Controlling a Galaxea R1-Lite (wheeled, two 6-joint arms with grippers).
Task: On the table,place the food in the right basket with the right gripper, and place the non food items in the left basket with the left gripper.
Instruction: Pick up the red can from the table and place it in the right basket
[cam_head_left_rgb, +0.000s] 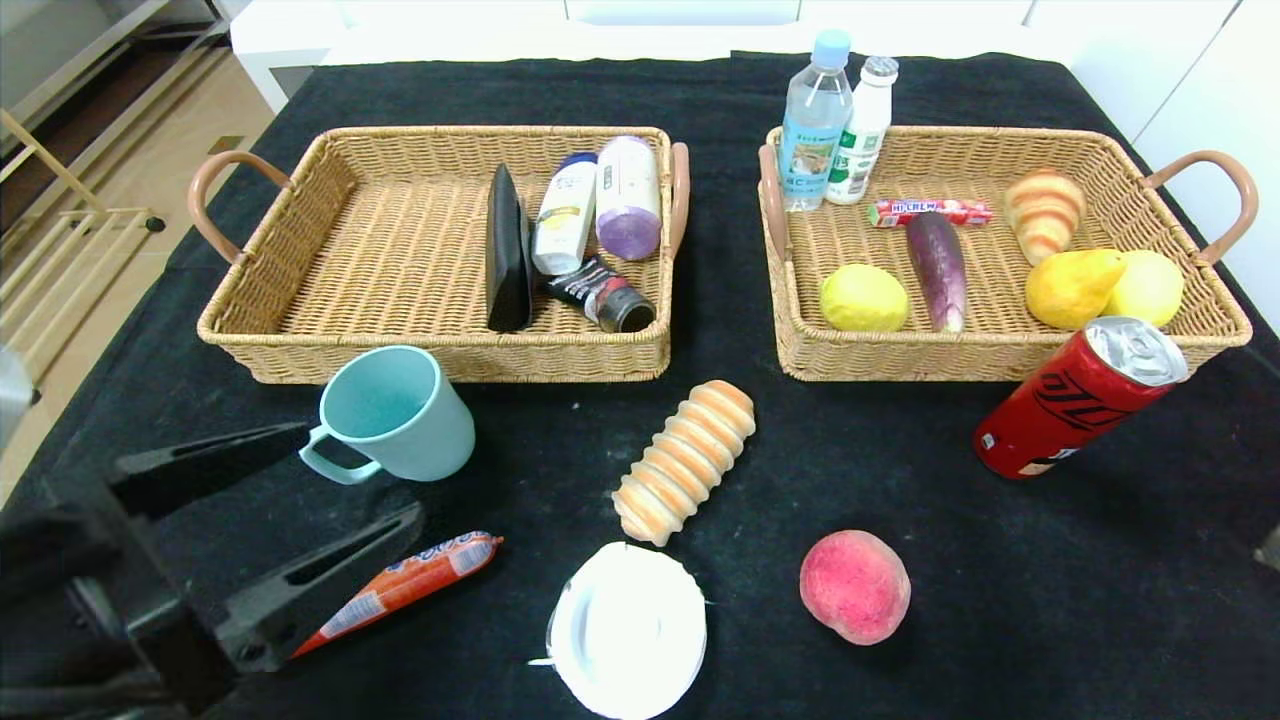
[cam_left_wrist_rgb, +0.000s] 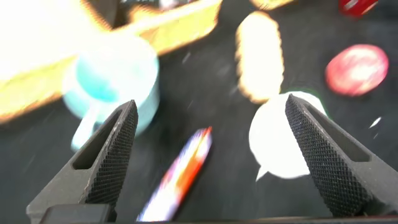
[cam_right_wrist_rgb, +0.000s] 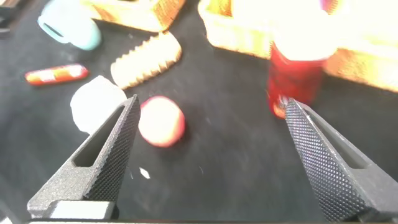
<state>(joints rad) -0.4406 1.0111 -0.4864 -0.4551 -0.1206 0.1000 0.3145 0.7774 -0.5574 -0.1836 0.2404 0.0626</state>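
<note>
Black cloth covers the counter (cam_head_left_rgb: 900, 640) in front of me, and white furniture stands behind it. On the cloth, outside the baskets, the food lies loose: the ridged bread roll (cam_head_left_rgb: 685, 461) is in the middle, tilted, the peach (cam_head_left_rgb: 855, 586) is near it on my right side, and the red soda can (cam_head_left_rgb: 1078, 397) stands just before the front wall of the right basket (cam_head_left_rgb: 1000, 355). The orange wrapped sausage (cam_head_left_rgb: 405, 588) lies on my left side, partly under my left claw (cam_head_left_rgb: 355, 480). The non-food things are also on the cloth: the pale teal mug (cam_head_left_rgb: 398, 412) lies just before the left basket (cam_head_left_rgb: 450, 355), its handle toward me, and the round white lid (cam_head_left_rgb: 628, 630) rests close to the near end of the roll.

My left claw hangs well above the cloth with its two fingers spread wide, holding nothing; the mug handle is just beside the upper finger and the sausage passes below the lower one. My right claw (cam_right_wrist_rgb: 208, 158) is also spread wide and empty, above the cloth with the peach and the can ahead of it.

The left basket holds a black flat object (cam_head_left_rgb: 508, 250), a white bottle, a white and purple bottle and a dark tube (cam_head_left_rgb: 603, 295). The right basket holds a water bottle (cam_head_left_rgb: 815, 120), a white bottle (cam_head_left_rgb: 862, 130), a candy stick (cam_head_left_rgb: 930, 212), an eggplant (cam_head_left_rgb: 938, 268), a lemon (cam_head_left_rgb: 863, 297), a croissant (cam_head_left_rgb: 1043, 213) and a pear (cam_head_left_rgb: 1072, 287).
</note>
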